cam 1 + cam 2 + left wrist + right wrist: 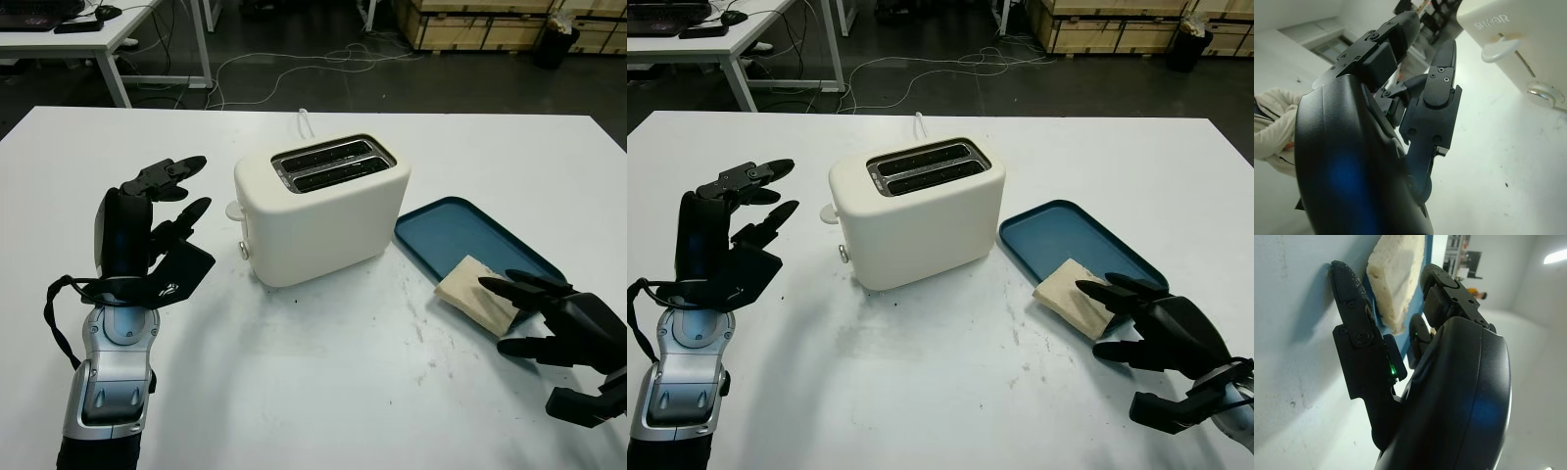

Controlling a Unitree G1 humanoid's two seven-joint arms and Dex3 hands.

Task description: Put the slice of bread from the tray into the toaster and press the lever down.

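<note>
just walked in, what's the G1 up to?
Right hand is at the bread slice on the near end of the blue tray, fingers around its edge but not closed on it. Left hand is open, raised left of the white toaster. Both slots are empty and the lever is up.

The toaster [323,220] at the centre looks like smooth, matt cream plastic with shiny metal slots. At the lower right, the tray [460,230] is matt blue plastic and the bread [477,296] looks rough and porous; the table [323,392] is smooth, scuffed white.
</note>
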